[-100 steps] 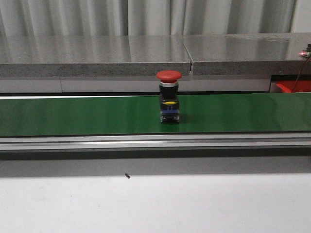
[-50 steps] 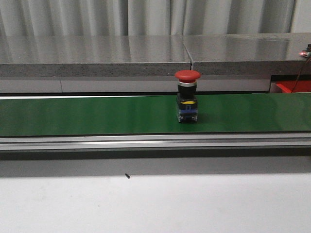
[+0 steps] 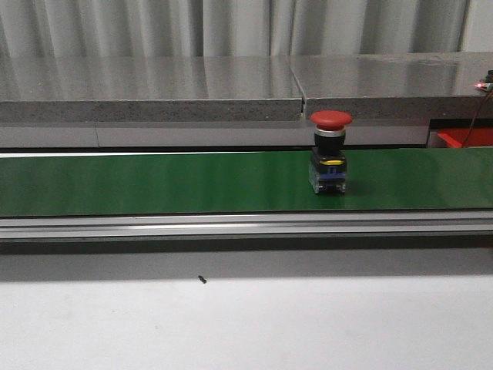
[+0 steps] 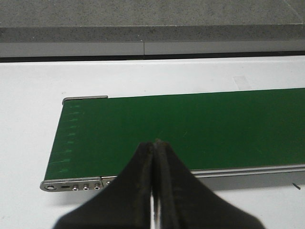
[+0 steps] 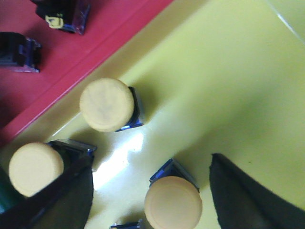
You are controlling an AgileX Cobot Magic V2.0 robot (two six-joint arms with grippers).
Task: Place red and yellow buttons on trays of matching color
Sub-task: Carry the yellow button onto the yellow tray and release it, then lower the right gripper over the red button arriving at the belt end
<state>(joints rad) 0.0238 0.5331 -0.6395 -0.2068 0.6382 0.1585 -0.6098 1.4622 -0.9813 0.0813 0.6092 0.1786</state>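
Observation:
A red button with a black and blue body stands upright on the green belt, right of centre; neither gripper shows in the front view. My left gripper is shut and empty above the belt's near edge, close to its end. My right gripper is open above the yellow tray. Three yellow buttons and a fourth button, mostly out of view, stand in that tray: one between my fingers and untouched, one further off, one beside the left finger, the fourth at the picture's bottom edge. The red tray adjoins it.
Two dark button bodies lie in the red tray. A grey stone ledge runs behind the belt, and a metal rail runs along its front. A red object shows at the far right.
The red button has travelled to the right along the green belt, from near the middle to right of centre.

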